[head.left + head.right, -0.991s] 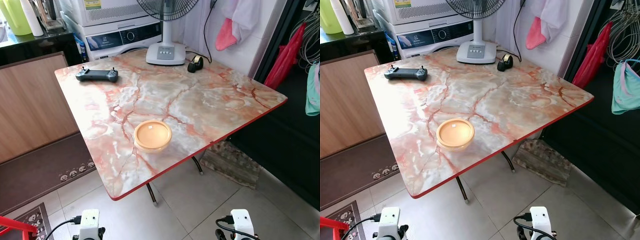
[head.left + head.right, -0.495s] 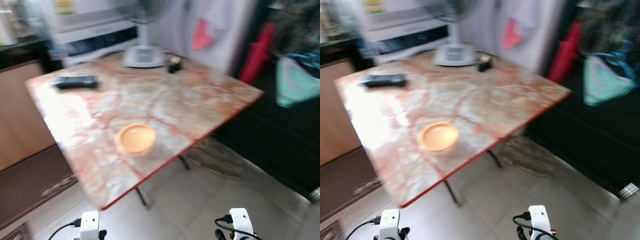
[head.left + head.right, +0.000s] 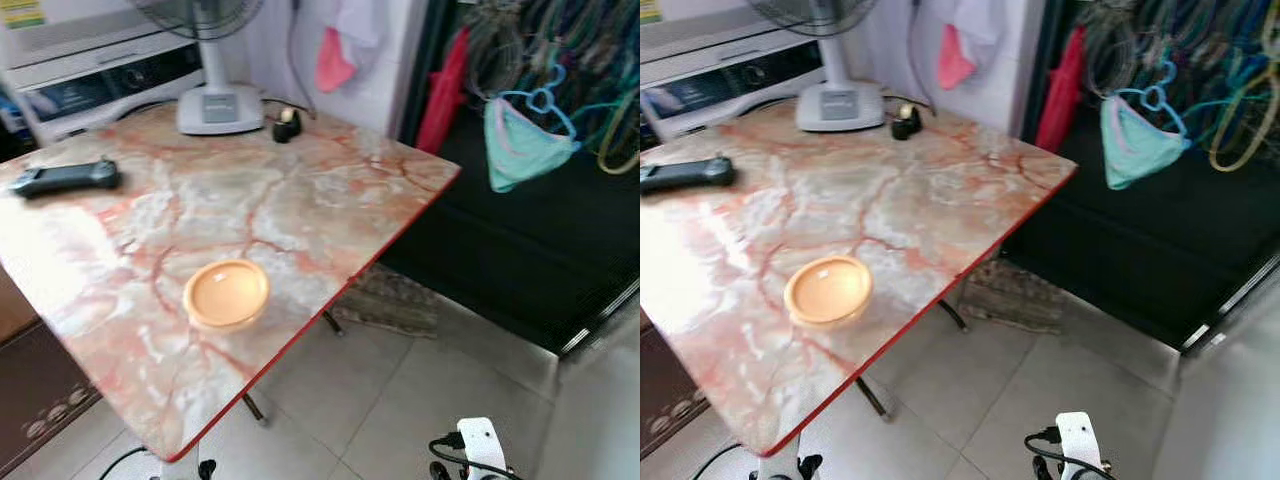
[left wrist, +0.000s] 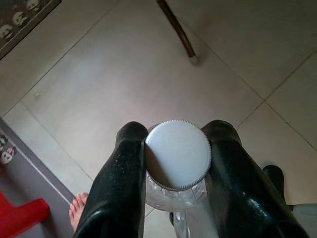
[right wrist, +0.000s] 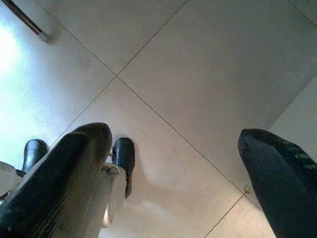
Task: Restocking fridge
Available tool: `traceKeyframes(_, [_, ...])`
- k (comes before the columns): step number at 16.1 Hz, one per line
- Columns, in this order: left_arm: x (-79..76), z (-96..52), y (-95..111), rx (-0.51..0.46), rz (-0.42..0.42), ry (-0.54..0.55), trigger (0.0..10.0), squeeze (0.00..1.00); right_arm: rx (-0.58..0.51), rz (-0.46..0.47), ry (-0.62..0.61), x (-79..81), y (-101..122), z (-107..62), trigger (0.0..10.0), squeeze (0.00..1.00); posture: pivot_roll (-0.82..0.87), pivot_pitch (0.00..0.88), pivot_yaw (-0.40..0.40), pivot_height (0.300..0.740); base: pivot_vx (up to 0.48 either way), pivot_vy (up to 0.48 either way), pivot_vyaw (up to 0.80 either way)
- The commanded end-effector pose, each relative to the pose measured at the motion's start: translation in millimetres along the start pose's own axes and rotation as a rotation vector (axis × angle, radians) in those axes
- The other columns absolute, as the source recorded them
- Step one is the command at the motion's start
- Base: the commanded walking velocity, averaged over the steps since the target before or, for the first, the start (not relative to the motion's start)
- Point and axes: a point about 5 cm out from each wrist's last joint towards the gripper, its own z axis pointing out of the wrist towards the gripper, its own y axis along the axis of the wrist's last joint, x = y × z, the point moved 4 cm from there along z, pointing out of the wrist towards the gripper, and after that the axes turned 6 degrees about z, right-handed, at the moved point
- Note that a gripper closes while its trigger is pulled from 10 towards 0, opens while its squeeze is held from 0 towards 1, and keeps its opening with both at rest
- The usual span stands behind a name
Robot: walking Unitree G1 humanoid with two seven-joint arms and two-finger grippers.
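Observation:
My left gripper hangs low over the tiled floor, shut on a clear plastic bottle. The two black fingers clamp it just under its white ribbed cap. My right gripper also hangs over the floor, open, with nothing between its fingers. Its white wrist housing shows at the bottom edge of the eye views. No fridge is in sight.
A marble-patterned table with a red rim stands ahead to the left, carrying an orange bowl, a black controller, a fan base and a tape dispenser. Mostly bare hangers and a teal cloth hang at the top of a dark opening at right. A person's bare foot is near me.
The camera has swung to the right: the table slid left in the picture and the dark opening with hangers came into view. Both arms hang as before.

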Motion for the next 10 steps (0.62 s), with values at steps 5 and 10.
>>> traceKeyframes(5, [0.8, -0.8, -6.9, 0.032, -0.026, 0.006, 10.0, 0.0, 0.003, -0.004, 0.0, -1.4, -0.3, -0.3, 10.0, 0.0, 0.1, 0.0, -0.045, 0.74, 0.0, 0.0, -0.46])
traceKeyframes(10, [0.8, -0.4, -6.3, 0.036, -0.003, 0.002, 10.0, 0.0, 0.001, 0.001, -0.002, -1.6, 0.2, -0.3, 10.0, 0.0, 0.1, 0.0, -0.045, 0.74, 0.0, 0.0, 0.0])
